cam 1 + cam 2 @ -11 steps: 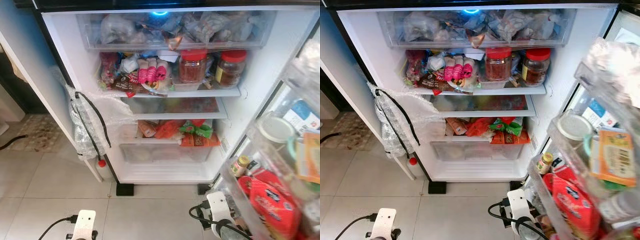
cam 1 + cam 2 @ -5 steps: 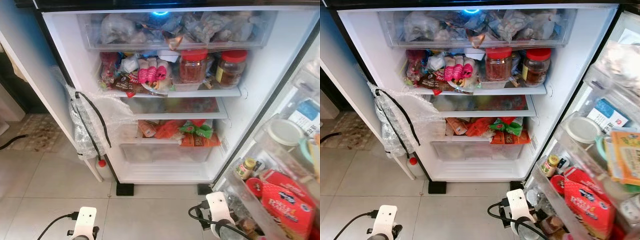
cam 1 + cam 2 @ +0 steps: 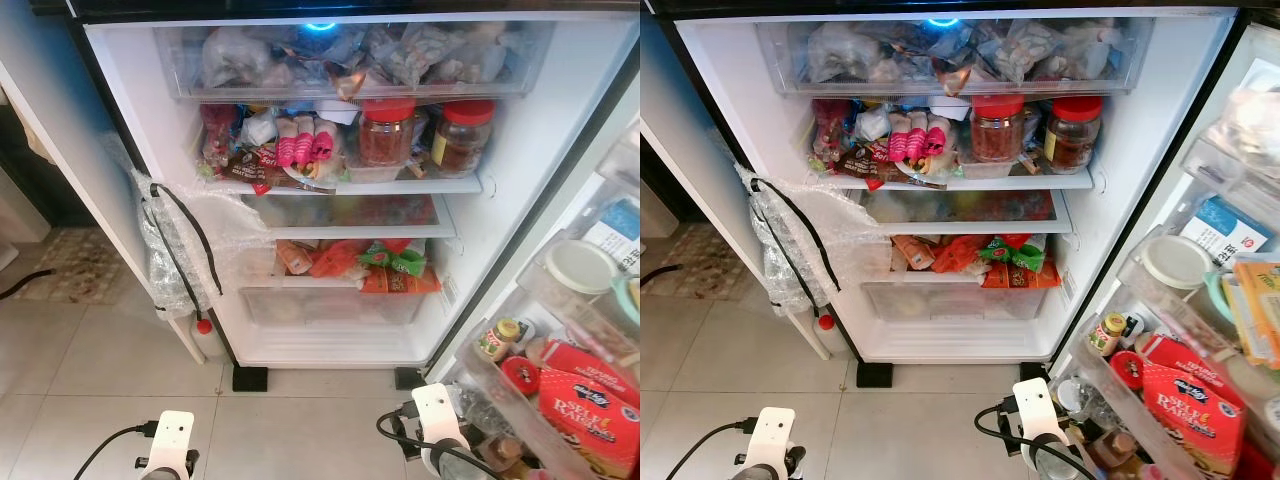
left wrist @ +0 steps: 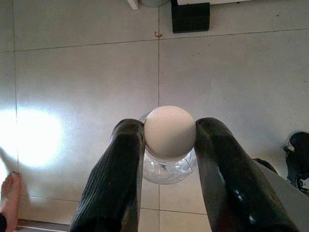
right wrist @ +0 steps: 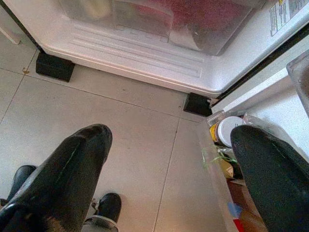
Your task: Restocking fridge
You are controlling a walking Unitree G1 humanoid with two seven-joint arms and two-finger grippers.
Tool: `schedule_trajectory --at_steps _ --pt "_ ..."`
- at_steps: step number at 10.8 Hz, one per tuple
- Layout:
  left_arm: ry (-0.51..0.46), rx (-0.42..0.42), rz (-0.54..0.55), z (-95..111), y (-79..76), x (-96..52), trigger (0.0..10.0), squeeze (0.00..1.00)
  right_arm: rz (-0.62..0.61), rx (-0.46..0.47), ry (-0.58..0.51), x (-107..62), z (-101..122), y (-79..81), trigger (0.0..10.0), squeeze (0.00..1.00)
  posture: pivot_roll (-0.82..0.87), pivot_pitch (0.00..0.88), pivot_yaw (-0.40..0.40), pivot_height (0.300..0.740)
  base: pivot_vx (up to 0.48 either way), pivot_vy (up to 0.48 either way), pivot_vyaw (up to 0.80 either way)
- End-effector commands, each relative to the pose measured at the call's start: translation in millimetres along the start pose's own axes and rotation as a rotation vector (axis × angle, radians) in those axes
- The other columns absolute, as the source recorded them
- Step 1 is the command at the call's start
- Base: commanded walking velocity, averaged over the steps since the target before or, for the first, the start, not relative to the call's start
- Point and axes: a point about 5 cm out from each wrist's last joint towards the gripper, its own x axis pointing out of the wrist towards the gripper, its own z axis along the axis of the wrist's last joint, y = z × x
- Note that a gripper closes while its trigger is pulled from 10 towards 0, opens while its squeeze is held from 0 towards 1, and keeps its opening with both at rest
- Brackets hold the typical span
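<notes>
The fridge (image 3: pixel 330 200) stands open in front of me, its shelves packed with packets and two red-lidded jars (image 3: pixel 386 132). A clear drawer (image 3: pixel 330 305) sits at the bottom. In the left wrist view my left gripper (image 4: pixel 169 126) is shut on a clear bottle with a white cap (image 4: pixel 169 135), held low above the tiled floor. The right gripper (image 5: pixel 170 135) hangs open and holds nothing, near the fridge's lower right corner. Both wrists (image 3: pixel 168 445) show at the lower edge of the eye views.
The fridge door (image 3: pixel 585 330) stands open on the right, its racks full of jars and a red packet (image 3: pixel 590 405). Bubble wrap with a black cable (image 3: pixel 175 240) hangs off the fridge's left side. A person's bare foot (image 4: pixel 8 198) shows on the tiles.
The fridge door on the right has swung further open, away to the right. Both arms stay where they were.
</notes>
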Motion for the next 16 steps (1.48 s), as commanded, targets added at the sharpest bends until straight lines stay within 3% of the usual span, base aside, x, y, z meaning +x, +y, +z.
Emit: schedule_trajectory --at_steps 1,4,5,7,8,13,16 --pt "0.02 0.017 -0.002 -5.2 2.4 -1.1 10.0 0.0 -0.001 -0.003 0.009 -0.8 -2.8 1.4 10.0 0.0 -0.1 0.077 0.012 0.74 0.0 0.0 0.0" --pt "0.023 0.015 -0.001 -8.1 3.3 -1.9 10.0 0.0 -0.116 0.08 -0.159 -2.1 16.6 -17.9 10.0 0.0 -0.1 0.081 0.012 0.74 0.0 0.0 0.0" --pt "0.023 0.013 0.001 -9.2 3.4 -2.3 10.0 0.0 -0.232 0.142 -0.354 -8.4 37.4 -33.6 10.0 0.0 -0.1 0.082 0.011 0.74 0.0 0.0 0.0" --pt "0.026 0.01 0.002 -10.0 3.2 -2.5 10.0 0.0 -0.32 0.179 -0.59 -24.6 59.3 -49.2 10.0 0.0 -0.11 0.085 0.012 0.74 0.0 0.0 0.0" --pt "0.025 0.014 0.001 -9.6 3.7 -2.4 10.0 0.0 -0.348 0.202 -0.656 -31.6 64.7 -53.6 10.0 0.0 -0.11 0.086 0.012 0.74 0.0 0.0 0.0" --pt "0.025 0.012 0.004 -9.4 5.6 -2.4 10.0 0.0 -0.483 0.207 -0.816 -54.2 87.2 -75.7 10.0 0.0 -0.11 0.089 0.01 0.74 0.0 0.0 0.0" --pt "0.02 0.01 0.003 -8.4 2.7 -2.1 10.0 0.0 -0.519 0.179 -0.783 -51.2 90.1 -82.4 10.0 0.0 -0.11 0.085 0.007 0.74 0.0 0.0 0.0"
